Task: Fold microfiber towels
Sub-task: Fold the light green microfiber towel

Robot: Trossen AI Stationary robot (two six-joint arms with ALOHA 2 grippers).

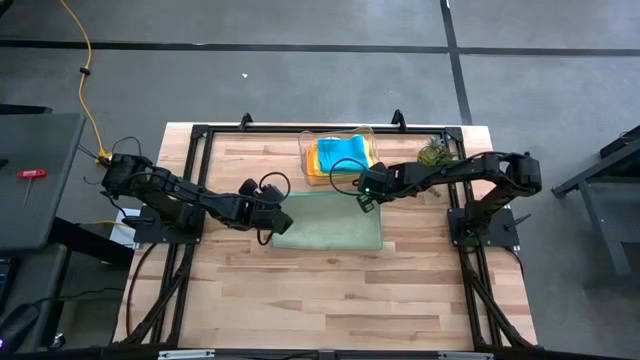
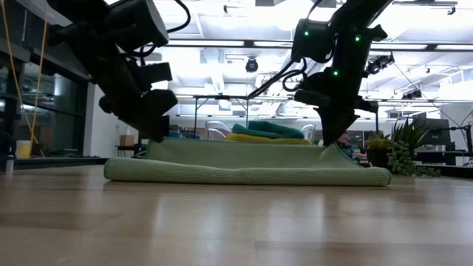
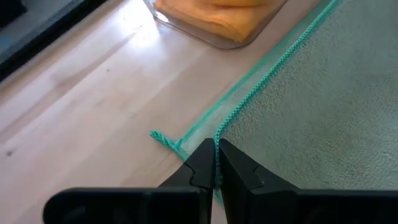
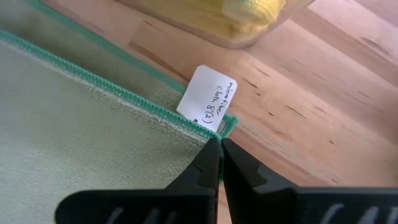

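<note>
Lying folded on the worktop [image 1: 330, 290], the green towel [image 1: 330, 232] is pinched at its two far corners: one by the clenched left hand [image 3: 216, 167], the other, beside a white tag [image 4: 207, 99], by the clenched right hand [image 4: 220, 163].

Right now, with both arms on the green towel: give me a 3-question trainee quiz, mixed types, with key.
1. True or false: the light green towel lies folded over, one layer on another.
2. The left pincer is: A) wide open above the bin, B) shut on the towel's edge, C) off the table.
3. Fill in: beside the right pincer, a white ___ sticks out of the towel's corner.

Key: 1 true; 2 B; 3 tag.
</note>
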